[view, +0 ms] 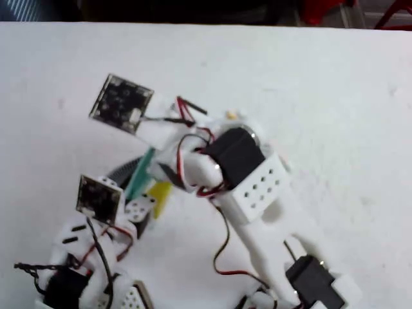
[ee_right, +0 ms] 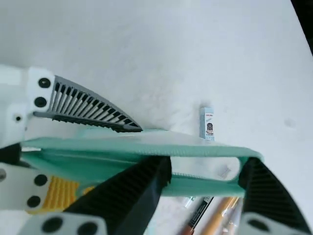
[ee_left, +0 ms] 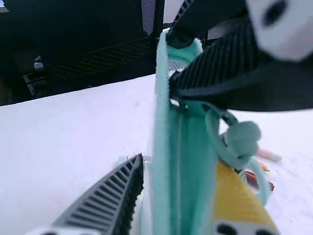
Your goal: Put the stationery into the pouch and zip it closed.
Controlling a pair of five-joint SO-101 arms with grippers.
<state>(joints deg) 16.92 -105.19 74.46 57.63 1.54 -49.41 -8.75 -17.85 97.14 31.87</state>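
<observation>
The teal pouch (view: 138,174) stands on its long edge on the white table. My left gripper (ee_left: 178,167) is shut on the pouch (ee_left: 168,161), with its black ribbed finger (ee_left: 112,193) on one side and its yellow finger (ee_left: 237,203) on the other. A teal zipper pull cord (ee_left: 239,139) hangs by the yellow finger. My right gripper (ee_right: 205,166) is open at the pouch's end (ee_right: 146,149), its black fingers (ee_right: 129,193) wide apart. A small eraser (ee_right: 207,123) and several pens and pencils (ee_right: 210,218) lie on the table beside the pouch.
The white table (view: 309,84) has free room at the back and right. The right arm's white body (view: 257,187) crosses the middle, with loose wires around it. Past the table's far edge (view: 206,23) is dark clutter.
</observation>
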